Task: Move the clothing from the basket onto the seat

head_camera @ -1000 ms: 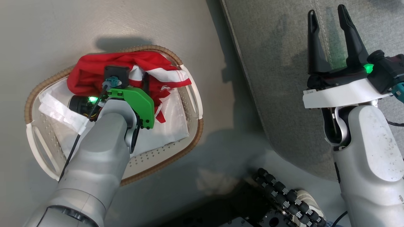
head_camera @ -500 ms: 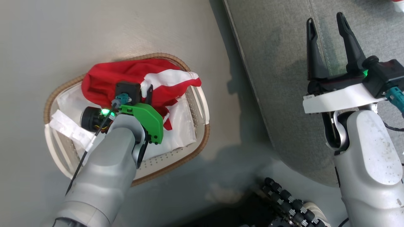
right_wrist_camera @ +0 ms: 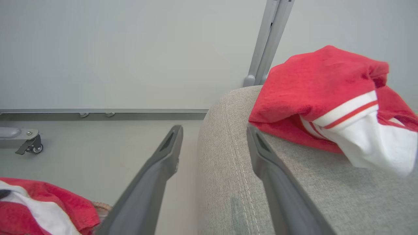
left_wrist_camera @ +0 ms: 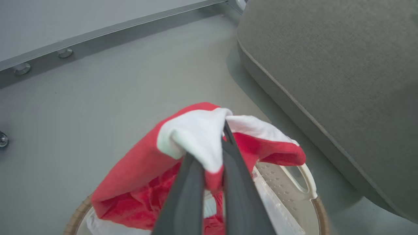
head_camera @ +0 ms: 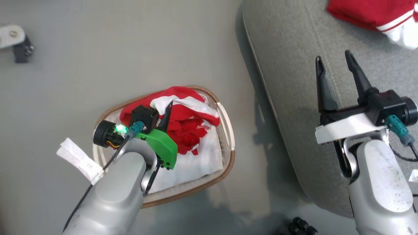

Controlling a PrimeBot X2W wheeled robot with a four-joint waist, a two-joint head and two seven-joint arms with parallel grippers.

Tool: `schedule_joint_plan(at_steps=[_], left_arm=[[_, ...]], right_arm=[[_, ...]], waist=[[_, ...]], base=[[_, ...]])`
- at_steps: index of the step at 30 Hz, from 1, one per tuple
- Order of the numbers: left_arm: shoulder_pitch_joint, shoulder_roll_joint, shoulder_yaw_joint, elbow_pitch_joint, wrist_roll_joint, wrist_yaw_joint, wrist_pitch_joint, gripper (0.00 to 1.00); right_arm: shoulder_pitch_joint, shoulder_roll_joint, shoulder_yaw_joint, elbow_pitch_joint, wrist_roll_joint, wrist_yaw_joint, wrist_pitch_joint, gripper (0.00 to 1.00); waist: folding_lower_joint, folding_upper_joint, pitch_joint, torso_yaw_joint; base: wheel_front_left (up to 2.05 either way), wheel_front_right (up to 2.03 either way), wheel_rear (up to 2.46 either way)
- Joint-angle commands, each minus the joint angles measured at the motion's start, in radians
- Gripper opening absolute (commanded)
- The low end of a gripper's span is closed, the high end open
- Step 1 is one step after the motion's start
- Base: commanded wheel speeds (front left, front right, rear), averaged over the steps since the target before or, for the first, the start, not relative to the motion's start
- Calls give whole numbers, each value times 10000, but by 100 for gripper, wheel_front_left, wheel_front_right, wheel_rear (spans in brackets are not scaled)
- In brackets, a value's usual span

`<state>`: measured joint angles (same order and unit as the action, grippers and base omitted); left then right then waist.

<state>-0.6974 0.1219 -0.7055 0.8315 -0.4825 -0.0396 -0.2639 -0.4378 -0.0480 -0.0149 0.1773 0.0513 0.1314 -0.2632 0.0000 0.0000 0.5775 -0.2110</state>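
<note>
Underneath everything lies the pale grey floor (head_camera: 98, 49); on its right side stands the one seat (head_camera: 294, 98), a broad grey cushion with a stitched seam along its rounded edge. Two silver arms reach up from the bottom of the head view: the left forearm (head_camera: 117, 189) leans over the basket, and the right forearm (head_camera: 378, 182) rises above the seat's near edge. On the floor, left of the seat and apart from it, sits the single oval basket (head_camera: 228, 156), brown-rimmed, with a white liner cloth (head_camera: 199, 163) bunched inside.

Of the two red garments, one with white-striped cuffs (head_camera: 365, 13) lies on the seat at its far end; the other, with the broad white band (head_camera: 186, 127), is heaped in the far half of the basket. The left claw (left_wrist_camera: 214, 156) is pressed together on a fold of that white band; the red cloth drapes from the fingers down into the basket. The right claw (head_camera: 333, 56) has its two fingers spread wide apart, holding nothing, poised over the seat beside the seam and well short of the garment there. A small caster bracket (head_camera: 16, 42) stands on the floor at the far left.
</note>
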Motion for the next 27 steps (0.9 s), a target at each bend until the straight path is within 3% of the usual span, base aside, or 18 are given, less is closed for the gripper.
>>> schedule_joint_plan(at_steps=[1, 10, 27], left_arm=[[359, 108, 44, -332, 242, 36, -4, 0], [705, 379, -209, -1694, 1134, -296, -6, 0], [-1847, 736, -135, -2967, 1759, -608, 132, 0]], right_arm=[[324, -45, -64, 94, -82, -14, -24, 100], [1362, -44, -78, 458, -205, -14, -24, 100], [2189, -42, 275, 650, -443, -14, -24, 100]], waist=[[0, 0, -1510, 891], [0, 0, -3335, 1396], [0, 0, -5093, 1620]], base=[[0, 0, 0], [0, 0, 0], [0, 0, 0]])
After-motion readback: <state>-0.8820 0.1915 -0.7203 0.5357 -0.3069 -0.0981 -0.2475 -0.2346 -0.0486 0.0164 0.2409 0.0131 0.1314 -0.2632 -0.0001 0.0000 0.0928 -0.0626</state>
